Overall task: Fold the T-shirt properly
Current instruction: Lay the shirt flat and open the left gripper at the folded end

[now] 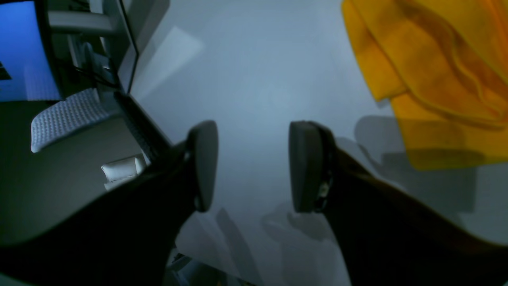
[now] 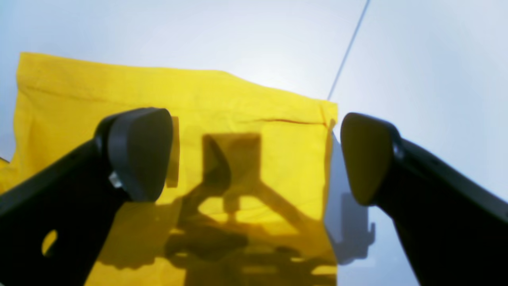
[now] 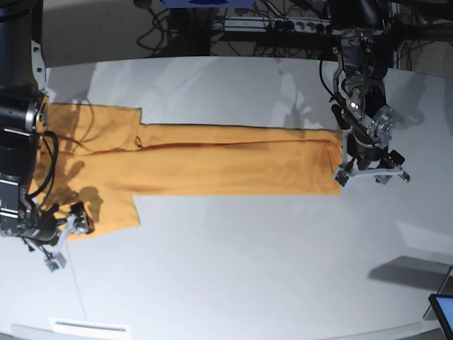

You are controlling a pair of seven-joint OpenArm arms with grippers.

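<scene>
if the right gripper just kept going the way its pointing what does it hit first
Most likely the T-shirt. The right gripper is open, and yellow cloth fills the gap between its fingers, with its shadow on the fabric. Depth is unclear, so how near I can't tell.

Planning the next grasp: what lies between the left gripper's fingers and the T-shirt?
Only bare table, seen in the left wrist view: left gripper open, T-shirt off to one side.

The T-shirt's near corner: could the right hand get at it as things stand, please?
Probably yes: the right hand hovers open over the T-shirt, its corner between the fingers, nothing in the way.
</scene>
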